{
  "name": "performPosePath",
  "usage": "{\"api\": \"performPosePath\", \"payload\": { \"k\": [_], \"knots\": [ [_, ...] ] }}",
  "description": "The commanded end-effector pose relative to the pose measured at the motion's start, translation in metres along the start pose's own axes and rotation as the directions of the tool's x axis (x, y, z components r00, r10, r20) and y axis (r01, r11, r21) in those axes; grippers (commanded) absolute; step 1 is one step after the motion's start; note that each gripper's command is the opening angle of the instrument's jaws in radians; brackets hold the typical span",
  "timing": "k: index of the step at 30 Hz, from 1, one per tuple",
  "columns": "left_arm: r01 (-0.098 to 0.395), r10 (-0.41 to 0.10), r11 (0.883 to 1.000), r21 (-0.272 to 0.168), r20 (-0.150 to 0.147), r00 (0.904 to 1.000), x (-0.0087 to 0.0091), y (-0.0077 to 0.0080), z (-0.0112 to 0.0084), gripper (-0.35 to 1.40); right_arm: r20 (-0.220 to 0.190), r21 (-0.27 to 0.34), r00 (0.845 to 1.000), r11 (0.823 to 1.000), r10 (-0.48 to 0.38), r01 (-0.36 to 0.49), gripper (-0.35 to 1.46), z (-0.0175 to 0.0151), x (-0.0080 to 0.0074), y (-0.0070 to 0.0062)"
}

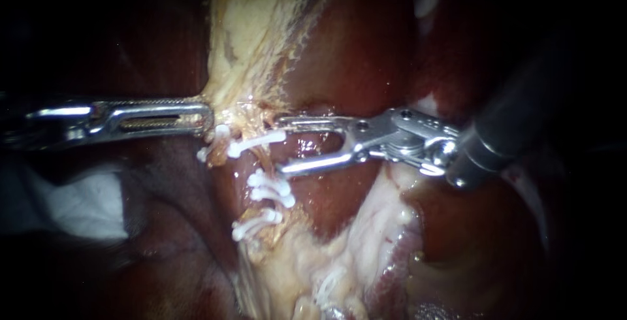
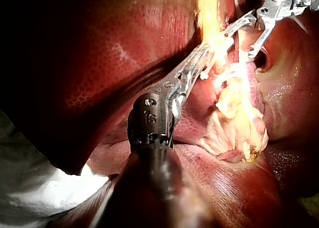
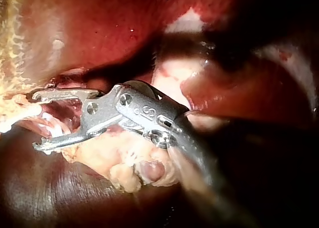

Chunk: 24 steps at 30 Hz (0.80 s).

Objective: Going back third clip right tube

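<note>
Along the tube, below where the left instrument grips, three white clips sit one under another: a top clip, a middle clip and a low clip, each crossing the strand. The left instrument's jaws are pressed together on pale tissue at the tube's upper end, seemingly to hold the strand taut and lifted off the liver so that the clips lie exposed. The right instrument has its jaws spread wide and empty, just beside the top clip, whose end reaches toward the gap; whether it touches the upper jaw I cannot tell. With three clips on, I judge the clipping done and the step in hand to be the retreat: spread jaws would let the instrument draw away along its shaft without snagging a clip or dragging the tube.
</note>
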Motion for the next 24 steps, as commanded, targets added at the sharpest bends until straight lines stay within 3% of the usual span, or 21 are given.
{"api": "performPosePath", "payload": {
  "k": [1, 7, 12, 18, 24],
  "knots": [
    [0.0, 0.0, 1.0, 0.001, 0.0, 1.0, 0.0, 0.0, 0.0, -0.35, 0.016, 0.004, 1.0, 1.0, -0.012, 0.012, 0.6, -0.0005, 0.0, -0.0004],
    [0.0, 0.0, 1.0, 0.001, 0.0, 1.0, 0.0, 0.0, 0.0, -0.35, 0.073, 0.006, 0.992, 0.995, -0.104, 0.104, 0.6, -0.0047, 0.0013, -0.0029],
    [-0.001, 0.001, 1.0, -0.001, 0.001, 1.0, 0.0001, 0.0, 0.0002, -0.35, 0.096, -0.018, 0.984, 0.988, -0.152, 0.155, 0.6, -0.008, 0.0029, -0.0048],
    [-0.001, 0.001, 1.0, -0.001, 0.001, 1.0, 0.0002, 0.0, 0.0003, -0.35, 0.108, -0.031, 0.979, 0.984, -0.173, 0.177, 0.6, -0.0104, 0.0045, -0.0057],
    [-0.006, 0.006, 1.0, -0.007, 0.001, 1.0, 0.001, 0.0003, 0.0011, -0.35, 0.111, -0.022, 0.979, 0.984, -0.173, 0.176, 0.6, -0.0112, 0.0047, -0.0067]
  ]
}}
